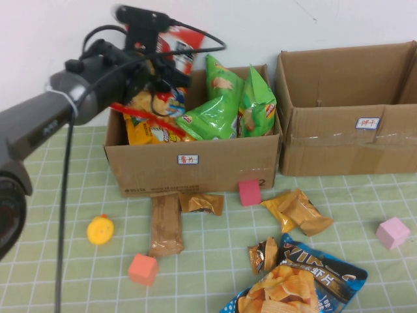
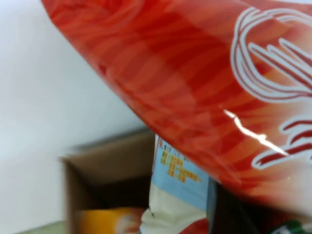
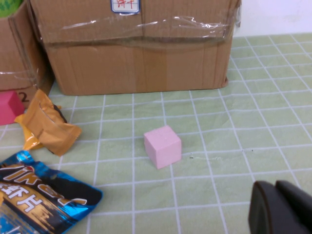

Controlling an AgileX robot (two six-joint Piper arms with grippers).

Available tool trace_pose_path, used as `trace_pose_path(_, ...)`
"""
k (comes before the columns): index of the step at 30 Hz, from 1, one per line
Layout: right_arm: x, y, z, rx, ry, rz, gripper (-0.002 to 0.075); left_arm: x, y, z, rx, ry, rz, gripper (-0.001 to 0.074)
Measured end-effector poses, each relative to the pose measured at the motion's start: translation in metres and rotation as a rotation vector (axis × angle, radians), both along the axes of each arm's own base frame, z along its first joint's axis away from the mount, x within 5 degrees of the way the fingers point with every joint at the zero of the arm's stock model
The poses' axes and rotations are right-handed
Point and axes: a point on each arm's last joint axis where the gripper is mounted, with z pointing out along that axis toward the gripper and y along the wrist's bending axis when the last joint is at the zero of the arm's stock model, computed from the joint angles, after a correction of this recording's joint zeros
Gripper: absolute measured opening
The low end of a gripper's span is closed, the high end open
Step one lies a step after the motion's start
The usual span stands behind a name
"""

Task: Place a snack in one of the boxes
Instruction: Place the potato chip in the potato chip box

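Observation:
The snack, a large red crinkly bag [image 1: 180, 44], hangs above the back left of the brown cardboard box [image 1: 195, 171] with the small white label. My left gripper [image 1: 151, 68] is shut on the bag over that box. In the left wrist view the red bag [image 2: 195, 78] fills most of the picture, with the box's rim [image 2: 109, 158] below it. My right gripper [image 3: 276, 191] shows only in the right wrist view, well above the green mat, its fingers together and empty.
The box holds green bags [image 1: 225, 104] and yellow bags [image 1: 146, 127]. A bigger taped box [image 1: 345, 140] stands to the right. On the mat lie a blue chip bag [image 1: 300, 283], gold wrappers [image 1: 298, 210], a brown bar [image 1: 165, 223], cubes [image 1: 393, 232] and a yellow duck [image 1: 100, 229].

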Motion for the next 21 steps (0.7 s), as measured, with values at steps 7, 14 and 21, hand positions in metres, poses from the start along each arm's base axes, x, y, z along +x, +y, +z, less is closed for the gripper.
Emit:
trace_pose_path(7,0.000,0.000,0.000,0.000,-0.004,0.000,-0.0002,-0.018,-0.035,-0.010,-0.034,0.128,-0.103,0.0307)
trace_pose_path(14,0.000,0.000,0.000,0.000,-0.006,0.000,-0.0002,-0.024,-0.041,-0.012,-0.028,0.191,-0.185,0.0461)
trace_pose_path(21,0.000,0.000,0.000,0.000,-0.006,0.000,-0.0002,-0.043,-0.035,0.028,0.081,0.168,-0.211,0.0649)
